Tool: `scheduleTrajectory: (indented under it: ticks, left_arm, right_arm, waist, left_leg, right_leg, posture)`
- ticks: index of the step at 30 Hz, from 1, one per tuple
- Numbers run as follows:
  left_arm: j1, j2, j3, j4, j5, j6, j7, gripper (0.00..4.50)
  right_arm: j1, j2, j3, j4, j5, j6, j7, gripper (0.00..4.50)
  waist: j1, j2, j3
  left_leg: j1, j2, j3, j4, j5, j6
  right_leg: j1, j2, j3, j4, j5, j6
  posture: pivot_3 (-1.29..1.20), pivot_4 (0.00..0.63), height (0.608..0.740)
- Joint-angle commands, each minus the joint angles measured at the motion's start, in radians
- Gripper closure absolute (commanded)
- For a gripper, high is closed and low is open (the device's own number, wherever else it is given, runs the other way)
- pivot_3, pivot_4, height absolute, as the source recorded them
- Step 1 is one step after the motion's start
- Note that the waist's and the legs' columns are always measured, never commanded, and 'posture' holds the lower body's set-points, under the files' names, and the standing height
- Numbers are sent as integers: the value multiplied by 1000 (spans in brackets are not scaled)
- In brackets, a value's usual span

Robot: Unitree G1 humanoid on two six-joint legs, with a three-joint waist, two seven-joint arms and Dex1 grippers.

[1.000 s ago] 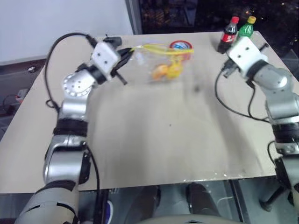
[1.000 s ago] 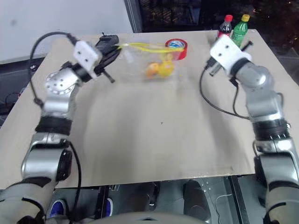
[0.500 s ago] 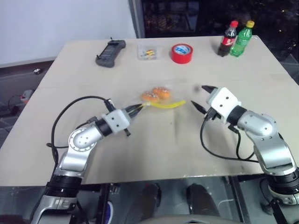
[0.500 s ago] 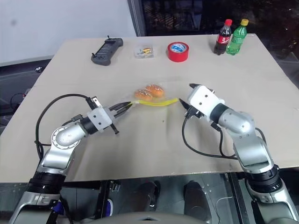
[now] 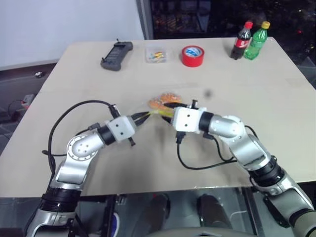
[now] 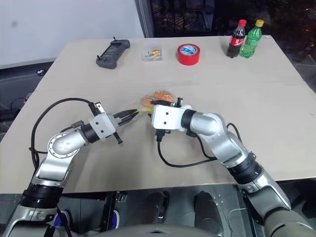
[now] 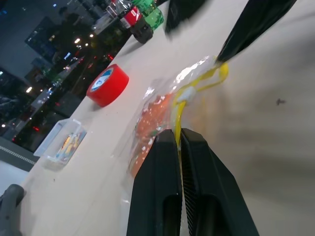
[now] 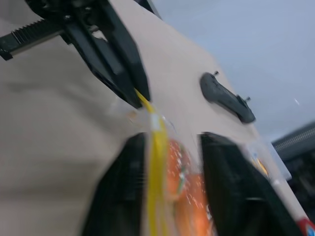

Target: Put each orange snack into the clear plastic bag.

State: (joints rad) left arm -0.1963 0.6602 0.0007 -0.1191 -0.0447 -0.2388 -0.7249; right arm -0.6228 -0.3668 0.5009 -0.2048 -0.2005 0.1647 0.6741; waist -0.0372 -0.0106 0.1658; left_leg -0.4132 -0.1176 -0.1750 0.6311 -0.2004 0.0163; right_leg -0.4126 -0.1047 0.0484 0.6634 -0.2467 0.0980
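In the last half second the right claw (image 8: 167,162) swung in, fingers parted astride the yellow seal of the clear plastic bag (image 5: 159,107) on the bench (image 5: 256,79), orange snacks (image 6: 157,97) already inside, the left claw (image 7: 178,140) clenched on it, suggesting sealing.

The right pincer (image 8: 170,189) has its two black fingers (image 8: 127,189) spread apart, one on each side of the clear plastic bag (image 8: 172,147) and its yellow seal strip (image 8: 157,162). Inside the bag sit the orange snacks (image 8: 184,196) — blurred, so how they lie against each other is hard to tell. Past them the left pincer (image 8: 135,96) (dark, with a toothed bar behind it) pinches the far end of the strip. The pale tan surface (image 8: 54,123) carries a black handheld device (image 8: 227,98) further off, well apart from the bag.
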Motion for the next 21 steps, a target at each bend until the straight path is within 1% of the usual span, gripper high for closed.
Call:
scheduleTrajectory:
  ticks: [1,7,8,9,10,11,12,21]
  left_arm:
    - [-7,9,31,-63,-29,40,5,4500]
    - [-8,3,21,-84,-35,71,5,4500]
    - [-7,0,18,-88,-36,77,6,4500]
    - [-7,-2,16,-91,-36,81,7,4500]
    - [-8,-5,15,-93,-38,86,8,4500]
    - [-8,-7,15,-95,-38,90,8,4500]
    - [-8,-8,14,-97,-39,94,7,4500]
    - [-14,-16,16,-103,-56,122,0,4500]
  right_arm:
    - [-34,13,11,15,-28,-64,12,2784]
    - [-42,44,12,52,-69,-96,5,2784]
    - [-44,49,9,58,-79,-98,-2,3207]
    - [-45,52,7,62,-85,-101,-5,3329]
    - [-45,54,5,66,-93,-104,-7,3591]
    - [-46,56,4,69,-99,-107,-9,4121]
    - [-46,58,3,73,-106,-110,-12,4386]
    - [-56,67,-3,104,-152,-132,-25,4386]
  waist:
    - [0,0,0]
    - [-1,0,0]
    - [-2,0,0]
    - [-2,0,0]
    - [-2,0,0]
    - [-2,0,0]
    - [-2,0,0]
    - [-2,0,0]
  left_leg:
    - [0,0,0,0,0,0]
    - [0,0,0,0,0,0]
    - [0,0,0,0,0,0]
    - [0,0,0,0,0,0]
    - [0,0,0,-1,0,0]
    - [0,0,0,-1,0,0]
    - [0,0,0,-1,0,0]
    - [0,0,0,-1,0,0]
  right_leg:
    - [0,0,0,0,0,0]
    - [0,0,0,0,0,0]
    - [0,0,0,0,0,0]
    - [0,0,0,0,0,0]
    - [0,0,0,0,0,0]
    - [0,0,0,0,0,0]
    - [0,0,0,0,0,0]
    - [0,0,0,0,0,0]
  posture:
    - [0,150,740]
    - [0,150,740]
    - [0,150,740]
    - [0,150,740]
    - [0,150,740]
    - [0,150,740]
    - [0,150,740]
    - [0,150,740]
